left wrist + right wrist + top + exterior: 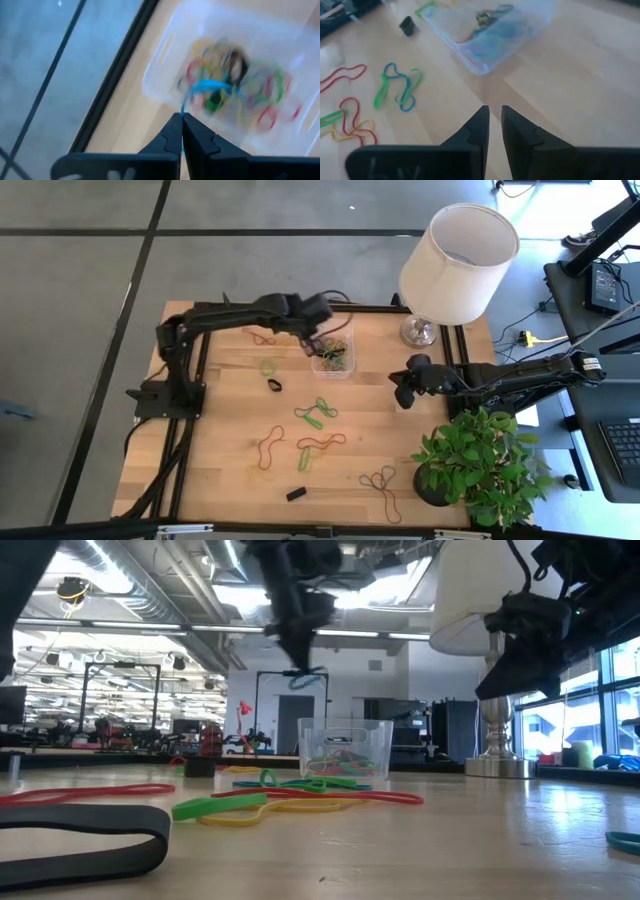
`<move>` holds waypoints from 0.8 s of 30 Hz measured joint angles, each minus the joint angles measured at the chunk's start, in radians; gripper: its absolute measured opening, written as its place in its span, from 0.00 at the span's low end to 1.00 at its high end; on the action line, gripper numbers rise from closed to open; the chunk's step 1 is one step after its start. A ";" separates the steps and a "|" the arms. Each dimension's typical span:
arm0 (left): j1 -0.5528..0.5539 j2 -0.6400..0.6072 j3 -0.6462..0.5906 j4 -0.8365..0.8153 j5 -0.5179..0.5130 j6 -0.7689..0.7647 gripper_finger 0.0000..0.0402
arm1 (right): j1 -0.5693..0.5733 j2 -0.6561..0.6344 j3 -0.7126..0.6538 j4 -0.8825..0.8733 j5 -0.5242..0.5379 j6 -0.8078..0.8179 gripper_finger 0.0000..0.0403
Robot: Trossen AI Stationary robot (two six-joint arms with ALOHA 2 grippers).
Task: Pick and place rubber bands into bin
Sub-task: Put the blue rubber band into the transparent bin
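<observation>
The clear bin stands on the far middle of the table with several coloured rubber bands inside. My left gripper hovers just above it, shut on a blue rubber band; the low view shows that band dangling over the bin. More rubber bands lie flat on the wood: green, black, green-blue, red, red-yellow, grey. My right gripper waits right of the bin above the table, with a narrow gap between its fingers. My left gripper pinches the blue rubber band by one end, between its two fingertips, coming from above and pointing down. The band is lifted clear and hangs slack below the fingers, over the bin's open top.
A white lampshade on a metal base stands at the far right corner, and a potted plant at the near right. A small black block lies near the front edge. The black frame runs along the table's left side.
</observation>
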 joint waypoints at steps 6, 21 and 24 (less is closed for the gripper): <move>-0.022 0.201 0.222 -0.017 0.040 -0.051 0.01 | 0.000 0.000 0.000 0.048 0.000 -0.045 0.13; 0.027 0.395 0.320 -0.044 0.192 -0.141 0.01 | 0.000 0.000 0.000 0.030 -0.035 -0.044 0.13; 0.032 0.394 0.320 -0.062 0.215 -0.148 0.03 | 0.000 0.000 0.000 0.030 -0.035 -0.044 0.13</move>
